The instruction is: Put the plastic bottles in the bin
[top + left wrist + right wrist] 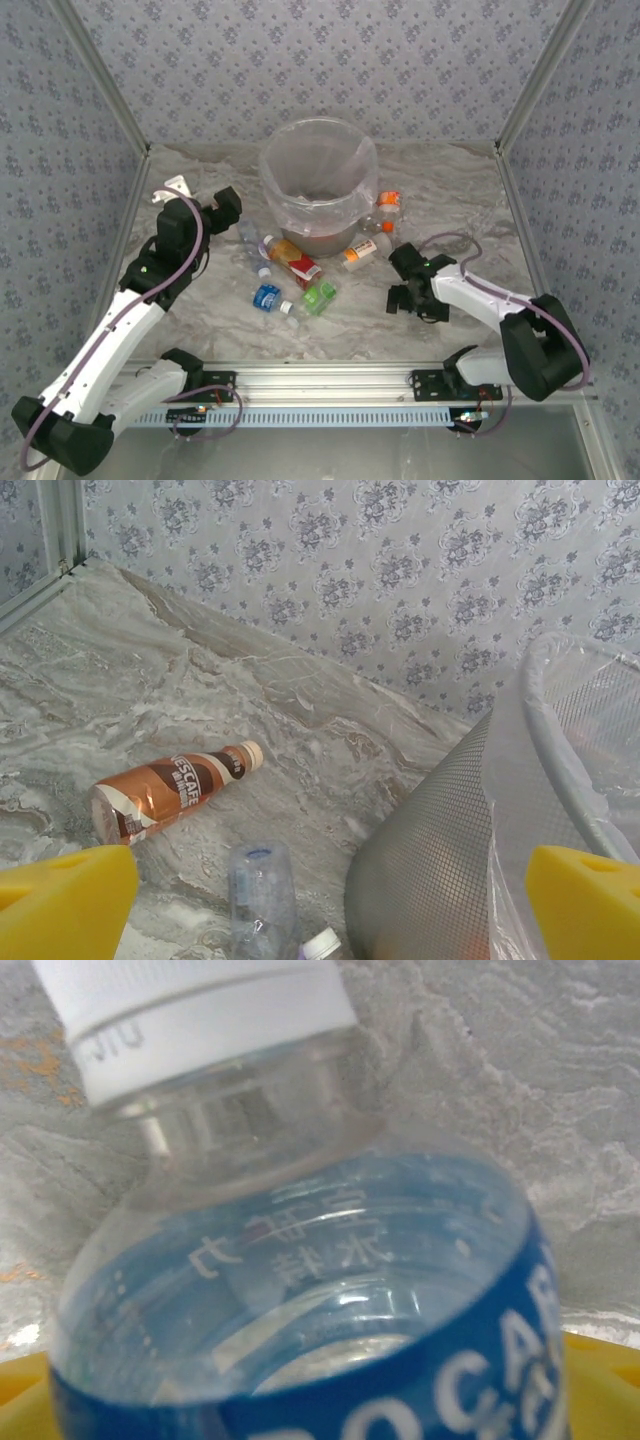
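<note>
Top external shows us the bin [292,205] at 12 o'clock on the worktop [450,200]. The bottom of its bag looks dull brown, and we cannot tell what lies inside. Loose bottles [290,258] lie from its 3 to 7 o'clock. Our left end effector [228,205], at its 9 o'clock, gapes wide and empty. Our right end effector [403,280] has a blue bottle [300,1360] close against it; whether it grips, we cannot tell.
</note>
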{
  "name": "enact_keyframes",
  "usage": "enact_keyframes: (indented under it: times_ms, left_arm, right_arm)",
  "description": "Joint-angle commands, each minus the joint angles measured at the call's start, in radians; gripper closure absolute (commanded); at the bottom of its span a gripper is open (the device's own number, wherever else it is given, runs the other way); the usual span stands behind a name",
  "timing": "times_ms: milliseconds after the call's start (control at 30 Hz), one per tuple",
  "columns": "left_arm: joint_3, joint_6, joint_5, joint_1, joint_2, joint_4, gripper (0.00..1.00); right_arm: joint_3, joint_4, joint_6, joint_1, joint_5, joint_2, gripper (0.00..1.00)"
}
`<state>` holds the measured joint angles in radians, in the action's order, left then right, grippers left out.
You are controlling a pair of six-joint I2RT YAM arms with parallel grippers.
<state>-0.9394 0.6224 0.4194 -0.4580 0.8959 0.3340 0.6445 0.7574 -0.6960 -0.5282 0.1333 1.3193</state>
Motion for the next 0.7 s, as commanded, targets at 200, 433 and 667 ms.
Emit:
enact_keyframes:
  times_ms: [200, 433, 667]
  left_arm:
    - [-0.011, 0.02, 0.007, 0.015, 0.013, 0.008, 0.0]
    - [-0.003, 0.025, 0.009, 0.021, 0.023, 0.016, 0.01]
    - [0.007, 0.032, 0.015, 0.025, 0.027, 0.011, 0.01]
  right_arm:
    - [-0.031, -0.099, -0.045, -0.039, 0.068, 0.037, 0.17]
    - [-0.043, -0.128, -0.056, -0.044, 0.084, 0.013, 0.32]
    - [-0.052, -0.138, -0.06, -0.048, 0.117, -0.077, 0.41]
